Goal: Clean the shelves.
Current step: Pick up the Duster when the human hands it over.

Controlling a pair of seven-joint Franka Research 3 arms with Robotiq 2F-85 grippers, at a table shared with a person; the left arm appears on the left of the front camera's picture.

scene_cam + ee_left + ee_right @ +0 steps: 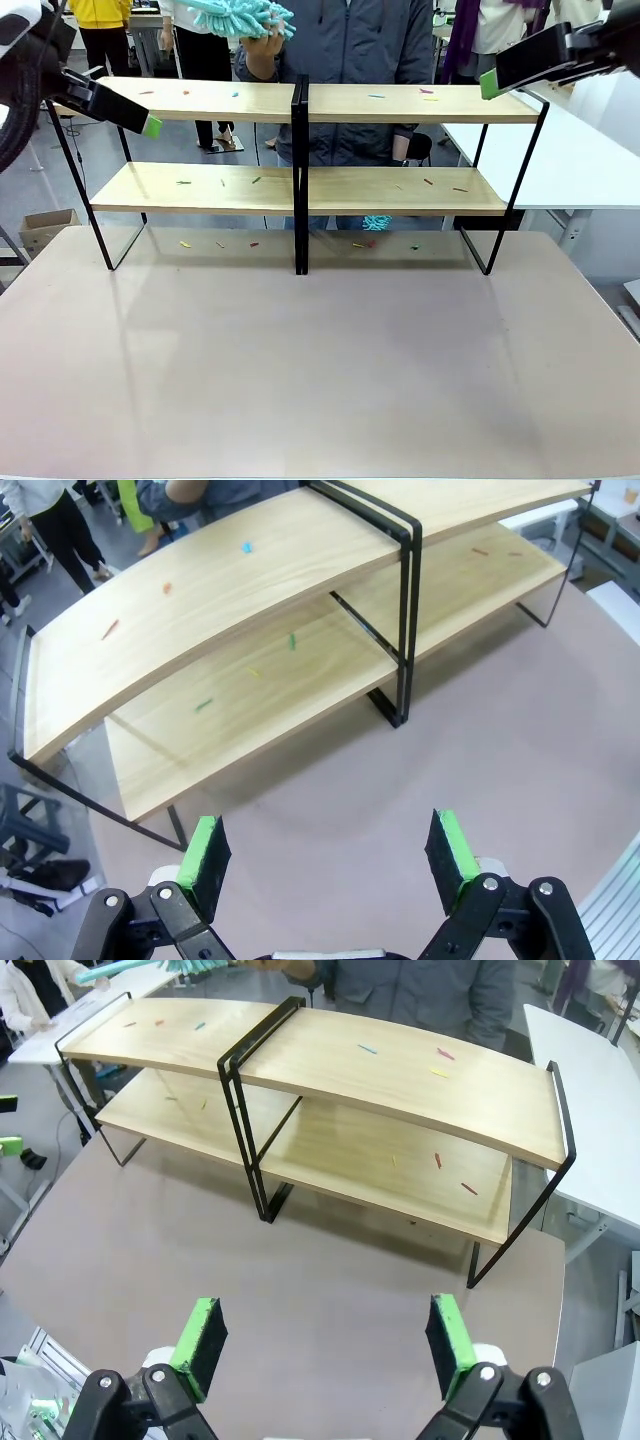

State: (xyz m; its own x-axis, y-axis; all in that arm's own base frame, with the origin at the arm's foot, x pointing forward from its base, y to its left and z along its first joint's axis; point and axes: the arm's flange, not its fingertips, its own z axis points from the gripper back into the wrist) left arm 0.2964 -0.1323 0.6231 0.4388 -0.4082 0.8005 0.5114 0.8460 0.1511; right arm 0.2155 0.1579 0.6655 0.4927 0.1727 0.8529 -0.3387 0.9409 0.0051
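Fingers (207, 855) of the left gripper (328, 852) spread wide, holding nothing, above the matte pinkish table (480, 730); the right gripper (325, 1338) likewise gapes empty. Green pads on black links. Beyond, on the table's far part, stand the shelves (400, 190): smooth light wooden boards on a thin black frame, dotted with small coloured scraps (256, 180). Behind, a person's hand (260, 47) lifts a fluffy teal duster (235, 15).
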